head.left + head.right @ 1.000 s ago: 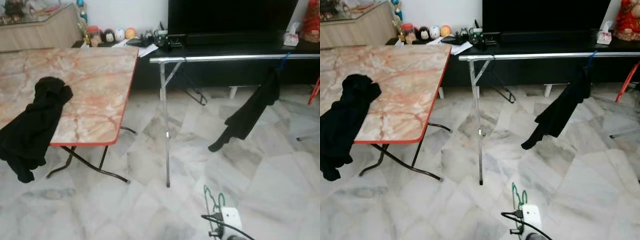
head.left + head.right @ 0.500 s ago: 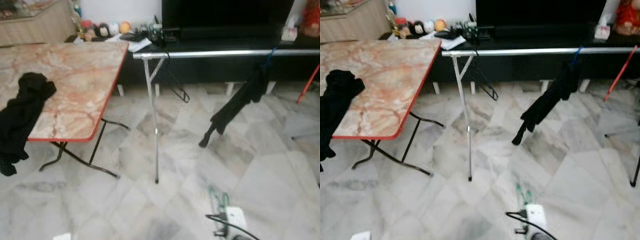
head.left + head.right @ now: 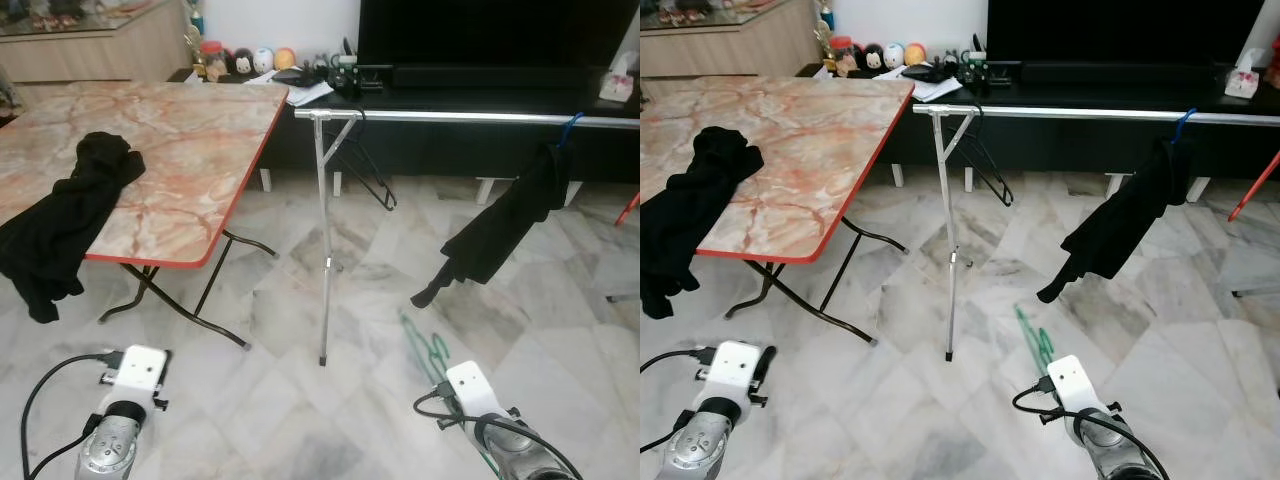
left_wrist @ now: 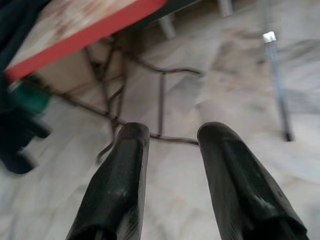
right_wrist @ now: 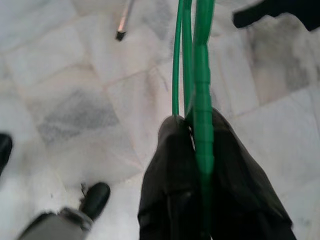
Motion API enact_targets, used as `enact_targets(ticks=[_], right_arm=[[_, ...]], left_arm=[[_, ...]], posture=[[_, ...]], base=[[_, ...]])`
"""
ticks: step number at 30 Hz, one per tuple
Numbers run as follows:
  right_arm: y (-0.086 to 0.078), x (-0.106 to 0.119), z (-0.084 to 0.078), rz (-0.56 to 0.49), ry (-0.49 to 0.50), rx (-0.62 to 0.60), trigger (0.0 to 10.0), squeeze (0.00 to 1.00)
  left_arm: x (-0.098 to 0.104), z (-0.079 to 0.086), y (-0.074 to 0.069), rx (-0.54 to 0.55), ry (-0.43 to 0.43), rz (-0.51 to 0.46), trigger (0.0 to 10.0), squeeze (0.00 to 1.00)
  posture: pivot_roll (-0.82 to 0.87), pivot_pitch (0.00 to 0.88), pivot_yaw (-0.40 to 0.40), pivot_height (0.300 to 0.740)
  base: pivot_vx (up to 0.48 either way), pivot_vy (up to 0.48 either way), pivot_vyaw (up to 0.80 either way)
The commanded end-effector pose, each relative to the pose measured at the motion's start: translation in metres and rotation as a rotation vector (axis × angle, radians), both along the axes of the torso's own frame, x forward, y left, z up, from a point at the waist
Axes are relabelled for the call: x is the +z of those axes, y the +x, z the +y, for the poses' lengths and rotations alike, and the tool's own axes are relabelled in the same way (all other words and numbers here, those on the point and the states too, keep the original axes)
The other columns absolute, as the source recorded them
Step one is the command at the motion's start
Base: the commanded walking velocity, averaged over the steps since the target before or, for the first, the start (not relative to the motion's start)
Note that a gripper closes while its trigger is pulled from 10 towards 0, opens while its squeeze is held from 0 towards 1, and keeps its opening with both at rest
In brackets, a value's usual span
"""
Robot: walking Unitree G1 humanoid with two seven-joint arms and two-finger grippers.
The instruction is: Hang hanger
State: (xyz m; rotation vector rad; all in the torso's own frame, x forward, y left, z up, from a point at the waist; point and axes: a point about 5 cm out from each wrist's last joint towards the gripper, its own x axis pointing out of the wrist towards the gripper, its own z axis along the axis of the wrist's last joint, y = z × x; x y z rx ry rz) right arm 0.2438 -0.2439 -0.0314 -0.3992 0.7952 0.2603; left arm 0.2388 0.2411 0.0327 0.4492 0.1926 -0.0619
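We held the green hanger [image 5: 202, 75] pinched in our right gripper [image 5: 192, 127] low over the marble floor [image 3: 560, 330], short of the rail [image 3: 480, 117], while our left gripper [image 4: 172, 135] hung parted and empty.

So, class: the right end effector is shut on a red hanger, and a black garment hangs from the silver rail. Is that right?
Not quite: the hanger is green, not red, as the right wrist view shows. The right end effector is shut on it, and a black garment does hang from the silver rail.
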Motion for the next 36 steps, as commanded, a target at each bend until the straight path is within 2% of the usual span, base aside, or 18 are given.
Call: enact_targets(ticks=[1, 3, 5, 9, 10, 14, 17, 20, 24, 26, 28, 34, 36], right_arm=[[0.021, 0.02, 0.005, -0.068, -0.023, 0.187, 10.0, 0.0], [0.025, 0.028, 0.006, -0.079, -0.067, 0.356, 10.0, 0.0], [0.027, 0.036, 0.006, -0.076, -0.074, 0.474, 10.0, 0.0], [0.037, 0.057, 0.009, -0.068, 0.015, 0.627, 10.0, 0.0], [0.038, 0.063, 0.014, -0.049, 0.019, 0.724, 10.0, 0.0], [0.039, 0.074, 0.023, 0.004, -0.027, 0.932, 10.0, 0.0], [0.041, 0.079, 0.03, 0.0, 0.018, 0.951, 10.0, 0.0], [0.045, 0.094, 0.055, -0.043, 0.043, 1.09, 10.0, 0.0], [0.043, 0.099, 0.058, -0.035, 0.053, 1.116, 10.0, 0.0], [0.047, 0.106, 0.078, -0.108, 0.061, 1.154, 10.0, 0.0], [0.048, 0.111, 0.089, -0.148, 0.074, 1.172, 10.0, 0.0], [0.039, 0.105, 0.089, -0.103, 0.033, 1.22, 10.0, 0.0], [0.037, 0.102, 0.091, -0.092, 0.03, 1.226, 10.0, 0.0]], left_arm=[[0.008, -0.012, -0.001, -0.114, -0.009, 0.029, 10.0, 0.0], [0.014, -0.025, -0.004, -0.221, -0.026, 0.066, 10.0, 0.0], [0.022, -0.035, -0.008, -0.308, -0.041, 0.085, 10.0, 0.0], [0.036, -0.059, -0.017, -0.509, -0.048, 0.143, 10.0, 0.0], [0.039, -0.066, -0.019, -0.577, -0.046, 0.155, 10.0, 0.0], [0.049, -0.08, -0.016, -0.646, -0.084, 0.164, 10.0, 0.0], [0.054, -0.086, -0.015, -0.673, -0.095, 0.172, 10.0, 0.0], [0.061, -0.102, -0.015, -0.749, -0.132, 0.195, 10.0, 0.0], [0.064, -0.104, -0.016, -0.76, -0.138, 0.214, 10.0, 0.0], [0.065, -0.119, -0.012, -0.838, -0.168, 0.234, 10.0, 0.0], [0.065, -0.127, -0.01, -0.886, -0.173, 0.247, 10.0, 0.0], [0.067, -0.131, -0.009, -0.938, -0.178, 0.271, 10.0, 0.0], [0.068, -0.132, -0.01, -0.972, -0.151, 0.274, 10.0, 0.0]], posture=[[-0.08, 0.0, 0.021, 0.74], [-0.08, 0.0, 0.023, 0.74], [-0.08, 0.0, 0.023, 0.74], [-0.08, 0.0, 0.024, 0.74], [-0.09, 0.0, 0.028, 0.74], [-0.08, 0.0, 0.028, 0.74], [-0.08, 0.0, 0.028, 0.74], [-0.08, 0.0, 0.029, 0.74], [-0.08, 0.0, 0.029, 0.74], [-0.09, 0.0, 0.032, 0.74], [-0.09, 0.0, 0.032, 0.74], [-0.09, 0.0, 0.031, 0.74], [-0.09, 0.0, 0.03, 0.74]], base=[[0.0, 0.0, 0.0], [0.0, 0.0, 0.0], [0.0, 0.0, 0.0], [0.0, 0.0, 0.0], [0.0, 0.0, 0.0], [0.0, 0.0, 0.0], [0.0, 0.0, 0.0], [0.0, 0.0, 0.0], [0.0, 0.0, 0.0], [0.0, 0.0, 0.0], [0.0, 0.0, 0.0], [0.0, 0.0, 0.0], [0.0, 0.0, 0.0]])
